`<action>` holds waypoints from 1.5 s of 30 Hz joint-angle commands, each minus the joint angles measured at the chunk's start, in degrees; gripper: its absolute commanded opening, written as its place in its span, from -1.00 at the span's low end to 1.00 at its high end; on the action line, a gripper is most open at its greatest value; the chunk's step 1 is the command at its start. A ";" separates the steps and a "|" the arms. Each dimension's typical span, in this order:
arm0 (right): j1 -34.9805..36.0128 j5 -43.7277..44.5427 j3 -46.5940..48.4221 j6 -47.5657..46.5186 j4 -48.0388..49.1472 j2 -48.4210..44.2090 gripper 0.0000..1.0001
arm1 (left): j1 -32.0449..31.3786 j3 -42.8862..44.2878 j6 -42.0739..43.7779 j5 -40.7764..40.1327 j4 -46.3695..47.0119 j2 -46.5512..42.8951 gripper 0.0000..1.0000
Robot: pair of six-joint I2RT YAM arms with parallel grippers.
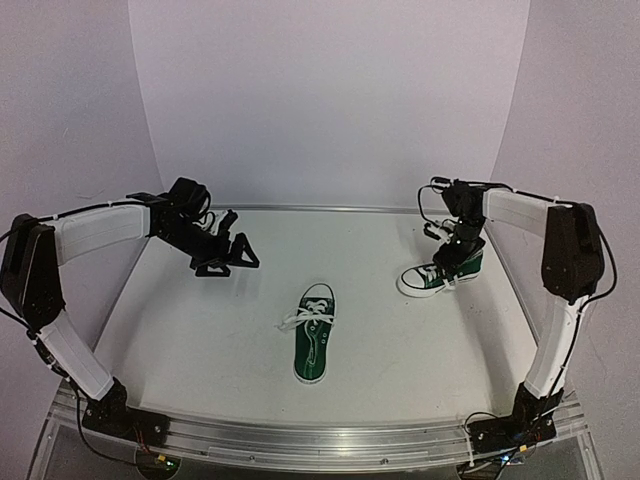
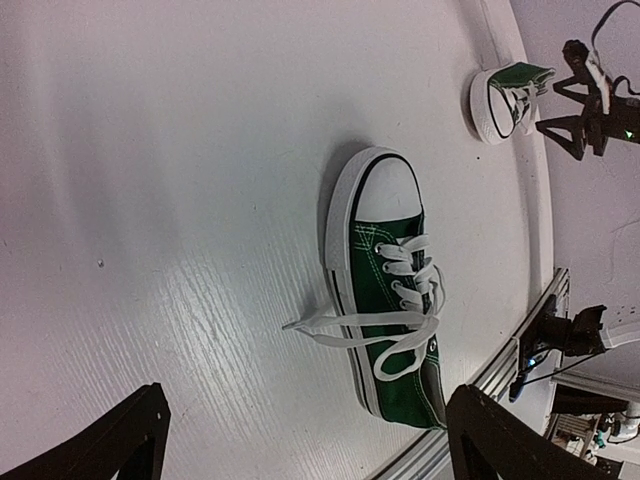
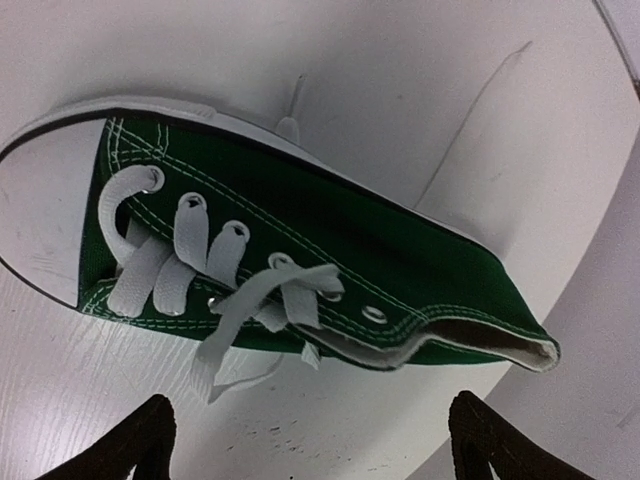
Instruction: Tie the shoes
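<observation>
Bright even light, soft shadows, faint tabletop glare, slight graininess

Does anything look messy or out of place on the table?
Yes: the middle shoe is untied, its laces trailing onto the table; the other shoe, below the right tool, is unknotted too.

arms (image 1: 100, 228): white links; black joints | bases (image 1: 105, 410): black | fingers (image 2: 130, 440): black

I see the shoes (image 1: 311, 352) in matt green canvas, with flat cloth laces (image 3: 170, 265) and smooth rubber toe caps (image 3: 40, 200). The counter (image 1: 200, 320) looks painted white, faintly grained and slightly glossy.
</observation>
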 commanded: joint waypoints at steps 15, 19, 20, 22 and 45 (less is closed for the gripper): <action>-1.55 -0.24 7.11 -1.07 1.07 8.21 -0.39 | 0.08 1.17 0.55 -0.57 0.11 -2.50 0.99; -1.55 -1.65 8.15 1.47 0.56 6.43 -1.00 | 0.06 1.37 0.79 -1.11 0.01 -2.35 0.99; -1.49 -2.20 8.09 2.51 0.45 5.14 -1.00 | 0.07 1.41 0.83 -1.18 0.02 -2.21 0.99; -1.45 -4.49 8.08 5.07 -0.15 2.28 -1.00 | 0.07 1.40 0.85 -1.35 0.11 -1.91 0.99; 9.97 -11.19 11.84 23.11 -12.18 -8.13 0.43 | 0.08 1.06 -0.25 -0.35 3.07 0.39 0.99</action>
